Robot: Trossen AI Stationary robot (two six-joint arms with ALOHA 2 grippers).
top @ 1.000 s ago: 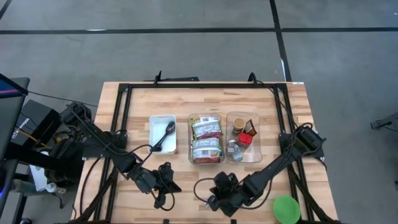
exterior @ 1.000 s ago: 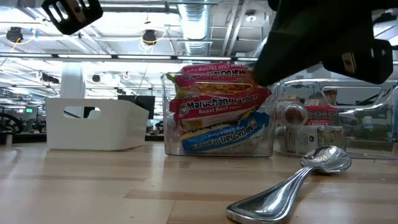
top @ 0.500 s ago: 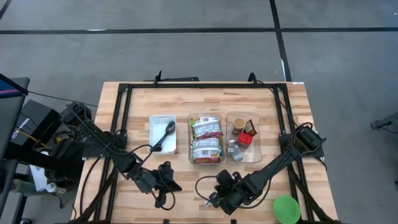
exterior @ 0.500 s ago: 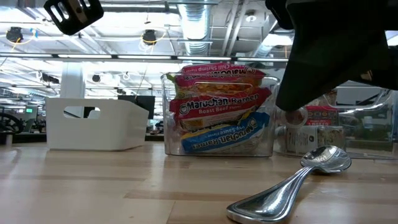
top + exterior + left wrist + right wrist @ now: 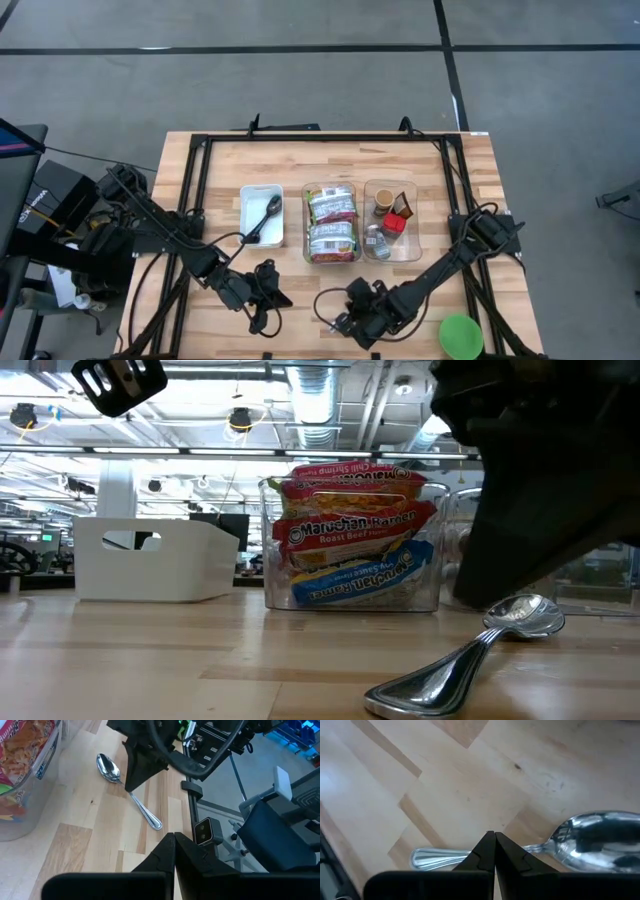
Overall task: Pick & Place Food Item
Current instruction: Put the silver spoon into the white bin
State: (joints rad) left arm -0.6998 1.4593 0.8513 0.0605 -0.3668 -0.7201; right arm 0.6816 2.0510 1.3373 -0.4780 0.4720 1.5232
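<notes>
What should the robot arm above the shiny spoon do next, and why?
Probably open its fingers first. The right gripper hangs just above the spoon on the table, but its fingers are pressed shut, so it cannot fit around the handle. The left gripper waits nearby, also shut.

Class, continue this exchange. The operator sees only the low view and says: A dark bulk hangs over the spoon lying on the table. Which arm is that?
Observer: The right arm. The right gripper is over the spoon at its handle, fingers shut.
Operator: Is anything inside the white bin?
Observer: Yes. From above, the white bin holds a second spoon.
Operator: Where is the other arm?
Observer: The left gripper is raised near the front edge of the table, to the left of the right one, fingers shut and holding nothing.
</notes>
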